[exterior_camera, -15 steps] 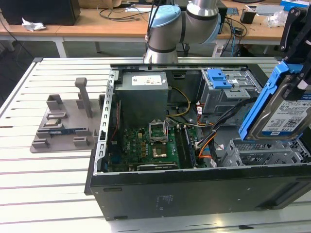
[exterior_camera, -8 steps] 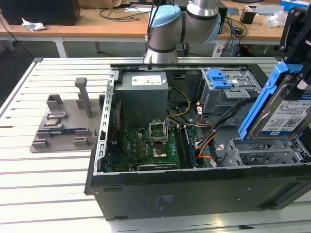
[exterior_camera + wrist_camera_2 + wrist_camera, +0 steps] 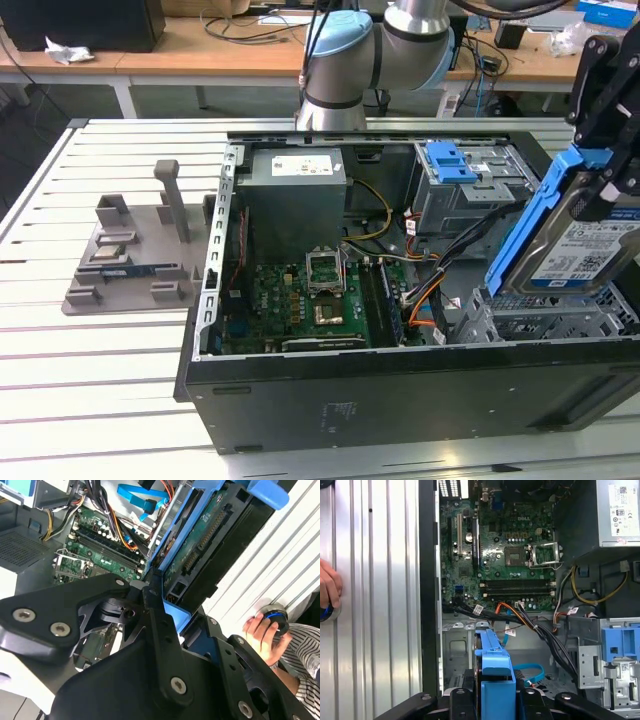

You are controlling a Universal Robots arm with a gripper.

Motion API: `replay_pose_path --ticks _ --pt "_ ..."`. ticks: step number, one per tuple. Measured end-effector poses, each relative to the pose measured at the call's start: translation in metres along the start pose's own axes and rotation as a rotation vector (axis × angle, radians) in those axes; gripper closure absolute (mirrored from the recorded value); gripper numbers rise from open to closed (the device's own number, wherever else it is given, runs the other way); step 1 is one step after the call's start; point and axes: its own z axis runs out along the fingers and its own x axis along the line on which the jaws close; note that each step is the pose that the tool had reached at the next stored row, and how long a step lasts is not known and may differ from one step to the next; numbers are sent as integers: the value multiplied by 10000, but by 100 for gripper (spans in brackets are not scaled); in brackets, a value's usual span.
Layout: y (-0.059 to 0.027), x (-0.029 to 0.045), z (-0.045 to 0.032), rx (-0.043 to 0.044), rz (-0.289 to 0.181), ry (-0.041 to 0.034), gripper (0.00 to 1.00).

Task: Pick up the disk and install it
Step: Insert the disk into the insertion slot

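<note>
Gripper (image 3: 497,700) fingers clamped on one disk (image 3: 585,250), held tilted above one open computer case (image 3: 400,400); one hand (image 3: 260,630) rests on table (image 3: 100,350).

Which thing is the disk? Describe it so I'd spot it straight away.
Find the open black case, then its end at the exterior view's right. There the disk hangs tilted over the case, held by the black claw. Unlike the grey power box or the blue latch, it is a silver slab with a white-and-blue label and blue rails.
</note>
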Motion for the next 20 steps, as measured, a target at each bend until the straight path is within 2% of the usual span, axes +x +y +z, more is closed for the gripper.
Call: replay_pose_path --ticks 8,20 --pt "-5 6 79 -2 -52 -1 63" --pt "-14 15 260 -7 -81 3 63"
